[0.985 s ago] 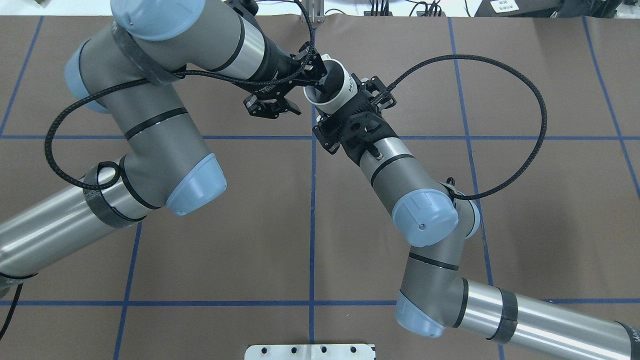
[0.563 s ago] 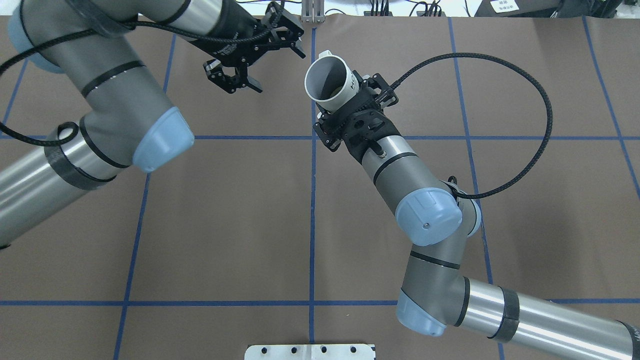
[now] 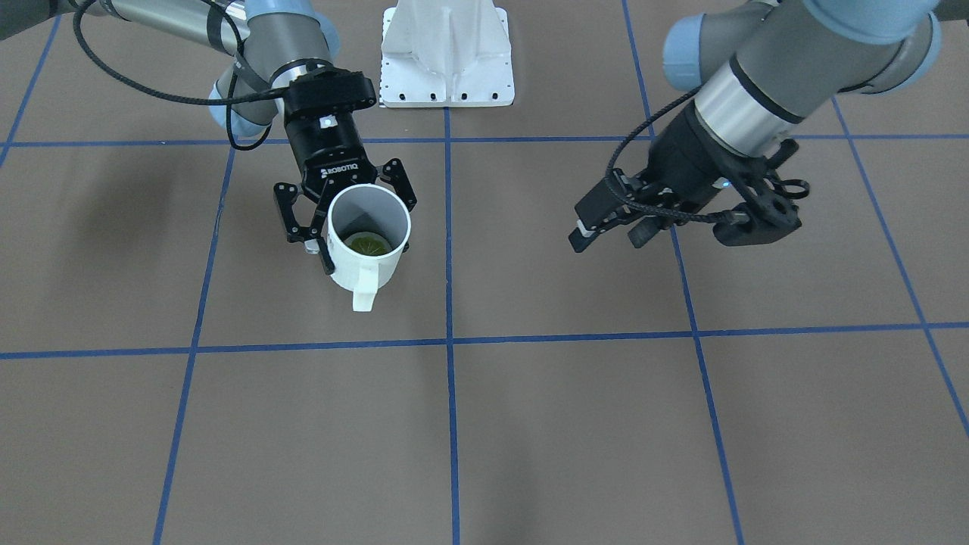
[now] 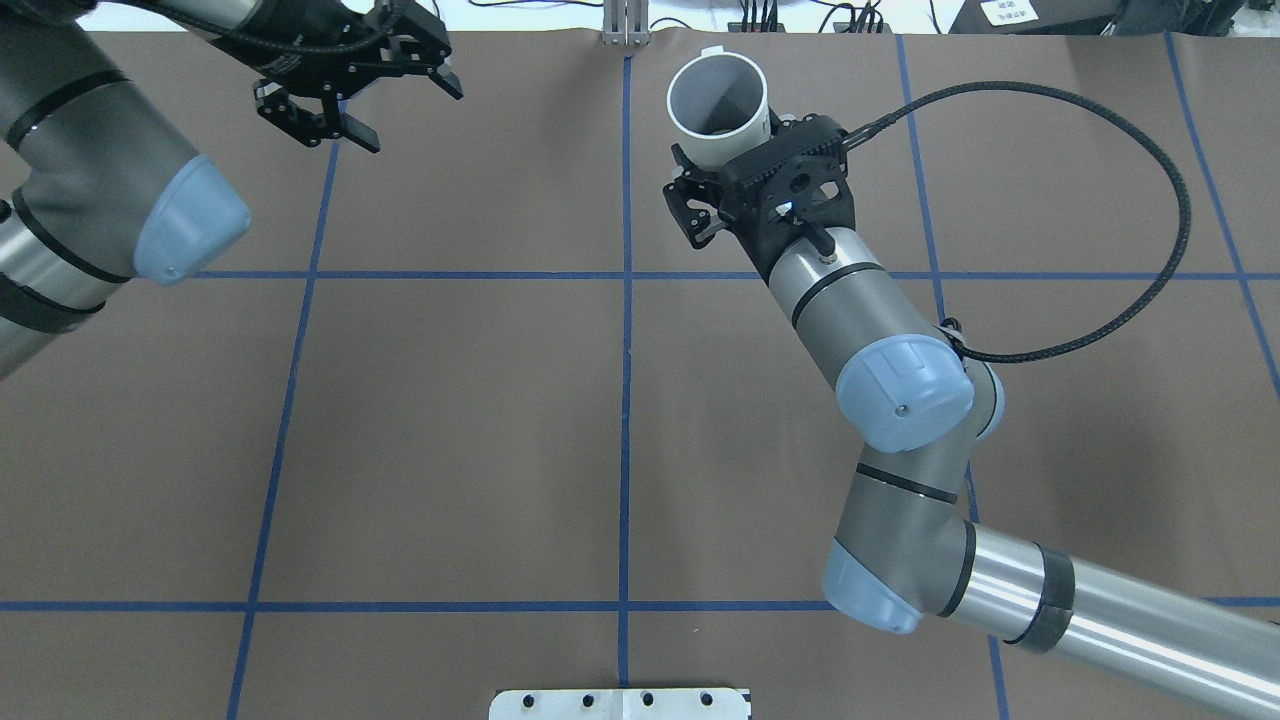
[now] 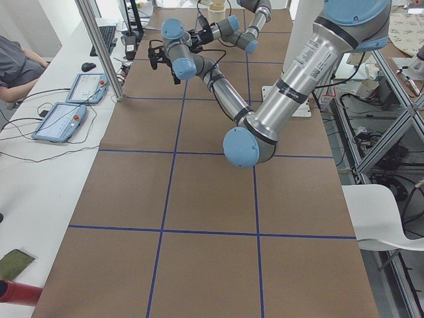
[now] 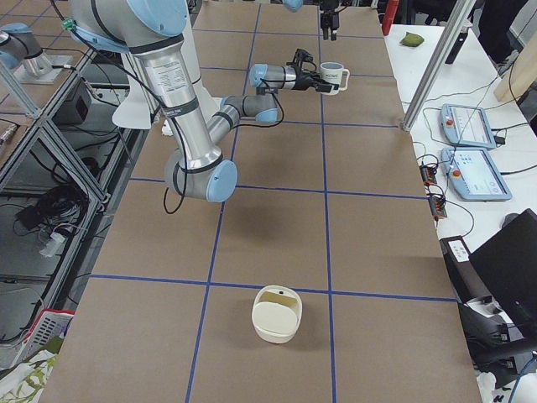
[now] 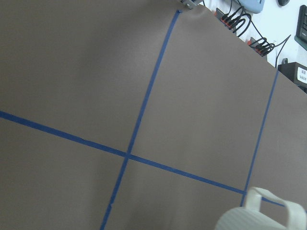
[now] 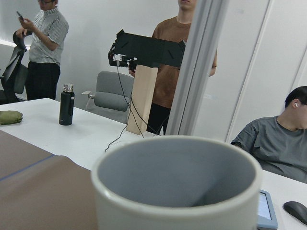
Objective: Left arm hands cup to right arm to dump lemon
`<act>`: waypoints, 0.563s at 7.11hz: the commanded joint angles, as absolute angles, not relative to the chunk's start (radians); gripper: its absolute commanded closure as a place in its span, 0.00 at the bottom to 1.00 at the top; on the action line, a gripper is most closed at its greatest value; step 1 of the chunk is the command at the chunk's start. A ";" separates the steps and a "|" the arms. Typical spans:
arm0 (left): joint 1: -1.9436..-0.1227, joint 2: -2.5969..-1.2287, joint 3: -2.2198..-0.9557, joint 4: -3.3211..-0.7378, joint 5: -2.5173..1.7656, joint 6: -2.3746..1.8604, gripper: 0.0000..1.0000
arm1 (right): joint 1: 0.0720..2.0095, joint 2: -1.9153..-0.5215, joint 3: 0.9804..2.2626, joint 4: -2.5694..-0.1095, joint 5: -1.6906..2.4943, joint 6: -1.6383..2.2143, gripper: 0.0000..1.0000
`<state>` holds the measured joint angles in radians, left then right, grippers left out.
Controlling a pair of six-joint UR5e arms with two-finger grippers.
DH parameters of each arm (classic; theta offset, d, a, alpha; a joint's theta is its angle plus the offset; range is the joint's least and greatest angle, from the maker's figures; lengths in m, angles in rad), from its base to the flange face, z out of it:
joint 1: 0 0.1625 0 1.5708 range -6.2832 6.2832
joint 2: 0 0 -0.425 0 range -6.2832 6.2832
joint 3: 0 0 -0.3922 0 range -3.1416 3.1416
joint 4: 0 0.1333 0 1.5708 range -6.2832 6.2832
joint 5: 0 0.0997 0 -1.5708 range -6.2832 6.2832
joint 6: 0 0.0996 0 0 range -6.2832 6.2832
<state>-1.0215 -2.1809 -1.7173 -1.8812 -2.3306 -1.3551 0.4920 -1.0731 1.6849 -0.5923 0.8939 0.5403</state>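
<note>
Over the brown table (image 3: 575,424) the cup (image 3: 363,271) is held upright, handle toward me, a lemon slice (image 3: 367,244) lying at its bottom, the right gripper (image 3: 353,223) clamped round its body; well off to the side, the left gripper (image 4: 412,118) hovers, fingers spread apart

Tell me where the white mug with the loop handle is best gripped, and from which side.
Probably the round wall of the white mug, from the side opposite its loop handle. The right gripper holds it so, fingers on both flanks: the handle is clear, the mouth free to dump the greenish lemon slice.
</note>
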 commanded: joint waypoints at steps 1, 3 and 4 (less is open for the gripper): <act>-1.089 -2.047 -1.723 -1.881 -2.332 -1.074 0.00 | 0.540 -1.138 1.690 -0.594 0.897 0.688 0.67; -1.156 -1.955 -1.723 -1.791 -2.335 -0.753 0.00 | 0.592 -1.227 1.748 -0.592 0.896 0.764 0.67; -1.175 -1.945 -1.745 -1.687 -2.332 -0.615 0.00 | 0.609 -1.273 1.784 -0.594 0.899 0.764 0.66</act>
